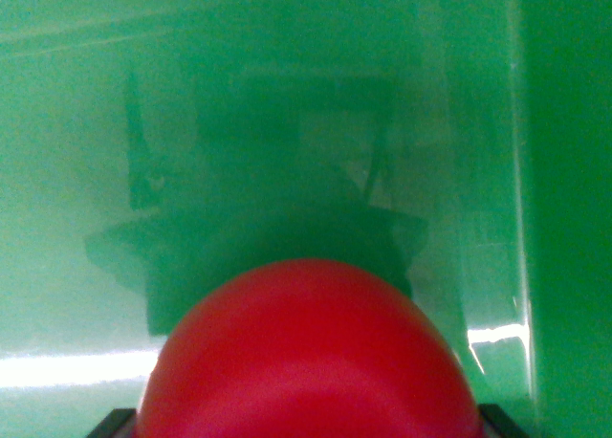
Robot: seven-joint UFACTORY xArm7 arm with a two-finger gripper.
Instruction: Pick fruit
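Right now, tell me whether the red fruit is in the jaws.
Yes: the red fruit fills the bottom centre, held between the dark fingertips at the corners.

You see one fruit, round, smooth and bright red, filling the bottom middle of the wrist view. Its domed top curves upward, and its lower part runs off the bottom edge. It sits close and blurred, with a faint sheen low on its skin.

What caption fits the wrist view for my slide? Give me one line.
Wrist view: a red round fruit fills the lower frame against a glossy green surface showing a dark blurred reflection.
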